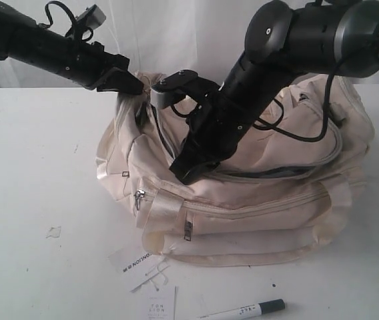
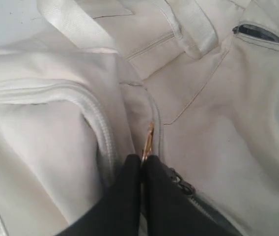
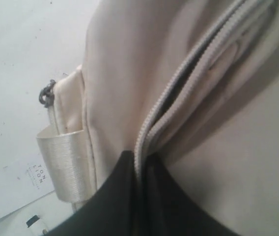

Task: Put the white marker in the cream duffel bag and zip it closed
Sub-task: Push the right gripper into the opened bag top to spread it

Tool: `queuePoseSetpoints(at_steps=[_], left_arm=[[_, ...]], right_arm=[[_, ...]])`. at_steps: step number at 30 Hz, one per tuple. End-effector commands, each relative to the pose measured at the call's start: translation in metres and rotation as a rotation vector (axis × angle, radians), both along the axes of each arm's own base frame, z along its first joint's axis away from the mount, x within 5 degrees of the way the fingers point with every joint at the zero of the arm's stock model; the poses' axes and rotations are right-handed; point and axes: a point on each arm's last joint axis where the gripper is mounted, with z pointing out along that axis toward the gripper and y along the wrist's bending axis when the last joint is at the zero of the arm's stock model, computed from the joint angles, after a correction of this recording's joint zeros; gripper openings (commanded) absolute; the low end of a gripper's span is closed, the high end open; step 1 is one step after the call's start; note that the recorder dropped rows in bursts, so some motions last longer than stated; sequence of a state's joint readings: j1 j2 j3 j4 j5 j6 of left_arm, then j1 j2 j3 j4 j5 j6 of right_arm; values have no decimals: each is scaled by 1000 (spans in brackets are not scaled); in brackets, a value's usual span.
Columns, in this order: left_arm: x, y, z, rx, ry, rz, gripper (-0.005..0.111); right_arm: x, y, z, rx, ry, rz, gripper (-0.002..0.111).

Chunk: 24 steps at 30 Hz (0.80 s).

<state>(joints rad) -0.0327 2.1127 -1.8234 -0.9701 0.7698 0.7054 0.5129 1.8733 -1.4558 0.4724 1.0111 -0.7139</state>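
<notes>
- Left hand [image 2: 142,160] is clenched at one end of the cream duffel bag [image 1: 263,200], seemingly pinching a small gold pull [image 2: 149,137].
- Right hand [image 3: 139,156] is clamped on the bag's zip edge [image 3: 188,83].
- White marker [image 1: 246,311] lies on the surface [image 1: 36,173] in front of the bag. It is likely light, stiff and smooth, so grasp it mid-barrel.
</notes>
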Motion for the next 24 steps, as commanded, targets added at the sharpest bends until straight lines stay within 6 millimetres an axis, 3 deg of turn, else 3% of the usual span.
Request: queuePoseSetpoints(at_steps=[1,8,16,24], left_arm=[[17,40,13,-35,-92,236,0],[12,60,12,-56,-47,208,0],[-1,51,15,-103,-22,16,0],[-10,46,16,-111,-28,-120,0]], right_arm=[[-17,-5,-6,-85,147,81,0],[-19,-6,-6,-91,167,82,0],[-19,-6,-6,-96,201,9,0],[-12,-3,-6,-67,133,-24,23]])
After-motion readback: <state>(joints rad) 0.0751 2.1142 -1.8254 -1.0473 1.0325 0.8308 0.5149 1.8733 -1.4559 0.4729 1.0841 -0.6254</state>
